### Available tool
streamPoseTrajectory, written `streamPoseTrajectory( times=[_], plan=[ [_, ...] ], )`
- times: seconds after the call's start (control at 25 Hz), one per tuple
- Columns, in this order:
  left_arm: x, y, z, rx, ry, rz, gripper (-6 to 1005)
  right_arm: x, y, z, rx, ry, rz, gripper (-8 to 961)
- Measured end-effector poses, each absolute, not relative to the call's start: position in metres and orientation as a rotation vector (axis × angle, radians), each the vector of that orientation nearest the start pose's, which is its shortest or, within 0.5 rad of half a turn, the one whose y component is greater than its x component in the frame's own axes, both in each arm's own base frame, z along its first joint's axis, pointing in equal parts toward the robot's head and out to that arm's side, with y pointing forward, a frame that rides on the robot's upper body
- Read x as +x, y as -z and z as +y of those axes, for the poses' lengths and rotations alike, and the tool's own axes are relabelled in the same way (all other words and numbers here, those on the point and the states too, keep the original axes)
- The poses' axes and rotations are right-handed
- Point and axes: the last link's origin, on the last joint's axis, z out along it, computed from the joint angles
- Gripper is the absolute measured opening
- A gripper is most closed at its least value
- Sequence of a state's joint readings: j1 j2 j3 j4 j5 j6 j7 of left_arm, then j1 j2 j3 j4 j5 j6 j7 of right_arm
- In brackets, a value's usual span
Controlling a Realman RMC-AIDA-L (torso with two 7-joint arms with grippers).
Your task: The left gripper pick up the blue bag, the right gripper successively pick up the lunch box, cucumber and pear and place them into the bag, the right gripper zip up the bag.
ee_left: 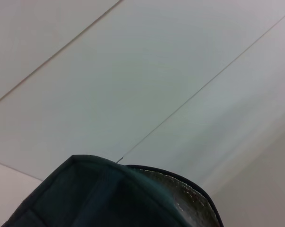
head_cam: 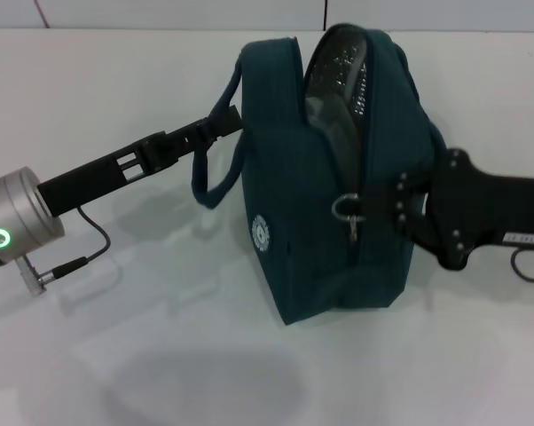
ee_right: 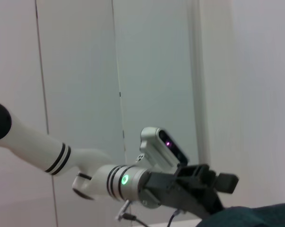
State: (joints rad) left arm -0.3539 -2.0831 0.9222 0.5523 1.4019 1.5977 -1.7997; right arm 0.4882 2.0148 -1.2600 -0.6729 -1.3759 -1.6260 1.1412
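Note:
The blue bag (head_cam: 338,186) stands on the white table, its top still open and showing the silver foil lining (head_cam: 338,71). The ring zipper pull (head_cam: 348,207) sits halfway along the zip. My left gripper (head_cam: 224,121) is shut on the bag's near loop handle (head_cam: 215,169). My right gripper (head_cam: 400,204) is shut on the zipper pull. The left wrist view shows the bag's top (ee_left: 100,198). The right wrist view shows the left gripper (ee_right: 223,182) by the bag's edge (ee_right: 261,215). The lunch box, cucumber and pear are out of view.
The white table (head_cam: 160,355) spreads in front of the bag and to its left. A white panelled wall (head_cam: 160,13) runs behind the table. The left arm's cable (head_cam: 90,240) hangs below its silver cylinder (head_cam: 14,222).

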Motion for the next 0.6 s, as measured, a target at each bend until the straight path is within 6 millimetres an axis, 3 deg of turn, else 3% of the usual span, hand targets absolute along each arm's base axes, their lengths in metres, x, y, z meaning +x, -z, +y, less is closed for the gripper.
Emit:
streamPoseTrajectory(
  times=[0.16,0.4,0.6],
  plan=[
    [-0.263,-0.005,0.295,-2.3,1.413,-1.375,841,0.198,0.015,0.31,-2.849,-1.074,0.078,6],
    [-0.265,-0.005,0.293,-2.299,1.408,-1.356,840,0.179,0.0,0.336,-2.76,-1.096,0.029,6],
    [-0.267,-0.005,0.291,-2.295,1.405,-1.353,839,0.174,0.0,0.338,-2.748,-1.125,0.03,6]
  ],
)
